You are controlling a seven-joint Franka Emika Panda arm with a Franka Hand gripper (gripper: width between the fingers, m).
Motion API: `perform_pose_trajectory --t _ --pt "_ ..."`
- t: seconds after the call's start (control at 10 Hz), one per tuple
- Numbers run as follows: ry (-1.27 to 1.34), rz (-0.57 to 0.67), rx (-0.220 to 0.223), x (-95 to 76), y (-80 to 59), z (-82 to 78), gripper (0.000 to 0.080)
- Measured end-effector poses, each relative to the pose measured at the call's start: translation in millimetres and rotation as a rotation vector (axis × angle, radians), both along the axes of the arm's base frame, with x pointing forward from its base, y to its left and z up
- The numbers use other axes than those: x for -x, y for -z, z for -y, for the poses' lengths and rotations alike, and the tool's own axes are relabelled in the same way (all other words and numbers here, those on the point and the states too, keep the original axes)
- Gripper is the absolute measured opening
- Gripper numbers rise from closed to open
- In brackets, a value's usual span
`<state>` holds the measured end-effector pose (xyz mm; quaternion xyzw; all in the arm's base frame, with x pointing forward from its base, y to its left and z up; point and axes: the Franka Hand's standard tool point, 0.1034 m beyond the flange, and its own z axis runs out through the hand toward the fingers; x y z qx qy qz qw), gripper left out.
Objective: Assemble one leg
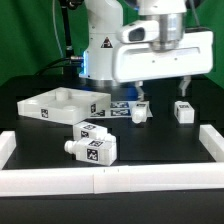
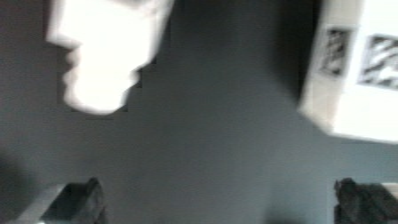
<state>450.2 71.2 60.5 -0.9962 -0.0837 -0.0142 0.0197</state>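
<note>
gripper hangs under the arm in the upper right of the exterior view. its two fingers are spread wide with nothing between them, clear above the black table. just below the finger on the exterior view's left stands the inner leg. the outer leg stands under the other finger, well apart from the first. i cannot tell whether either finger touches a leg. two more, the front legs, lie close together in the lower centre of the frame. the tabletop panel sits at the middle left, with the marker board just beside it. a white rail runs along the bottom edge.

in the wrist view the gripper shows only as dark fingertips at the frame's edge, far apart, with bare table between them. beyond them i see a blurred leg on one side and a tagged leg on the other, both outside the open jaws.
</note>
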Motion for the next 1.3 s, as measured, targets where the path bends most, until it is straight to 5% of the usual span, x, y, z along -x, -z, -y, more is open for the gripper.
perform_pose_trajectory --t 0.5,0.7,1.0,1.3 --pt "-0.035 0.017 -0.002 -2.2 0.9 -5.7 0.0649" --pt "-0.17 0.014 0.015 -6.3 3.4 25.4 0.0649" --pt "-0.296 0.02 0.041 -35.2 -0.2 88.3 0.0649" --pt "-0.33 0.014 0.041 -38.5 4.5 98.3 0.0649"
